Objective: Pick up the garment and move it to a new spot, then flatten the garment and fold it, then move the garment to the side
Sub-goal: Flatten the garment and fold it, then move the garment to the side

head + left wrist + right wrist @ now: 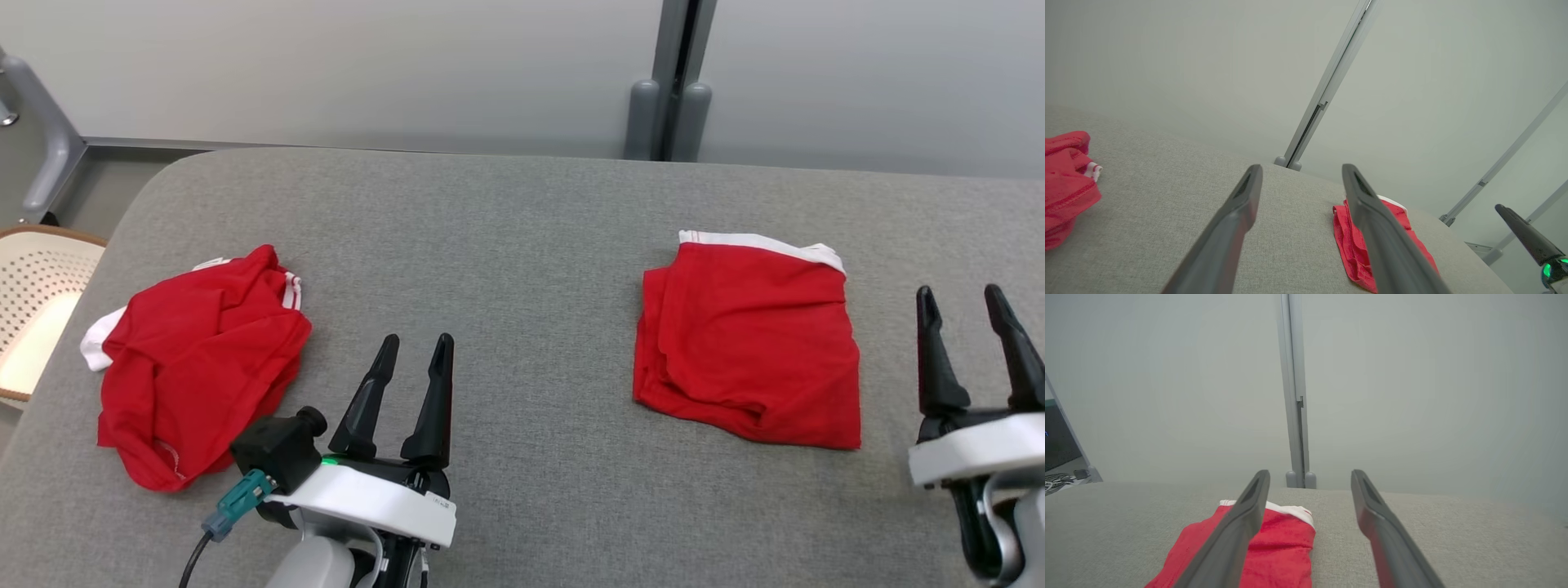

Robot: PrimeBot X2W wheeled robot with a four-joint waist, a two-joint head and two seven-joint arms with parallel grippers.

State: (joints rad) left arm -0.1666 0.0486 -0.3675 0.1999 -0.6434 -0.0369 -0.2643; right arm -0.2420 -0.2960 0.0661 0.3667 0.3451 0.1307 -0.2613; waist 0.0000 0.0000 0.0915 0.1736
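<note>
A crumpled red garment (200, 363) with white trim lies in a heap at the left of the grey padded table (522, 229); the left wrist view catches its edge (1067, 183). A second red garment (747, 347), folded into a rough square with a white waistband, rests at the right (1349, 241) (1282, 547). My left gripper (418, 345) (1300, 173) hovers open and empty near the front, just right of the heap. At the far right my right gripper (961, 296) (1310, 475) stands open too, beside the folded garment, holding nothing.
A pale perforated basket (33, 302) with a wooden rim stands off the table's left edge. Grey partition walls with a post (669, 90) rise behind the table. Bare grey padding stretches between the two garments.
</note>
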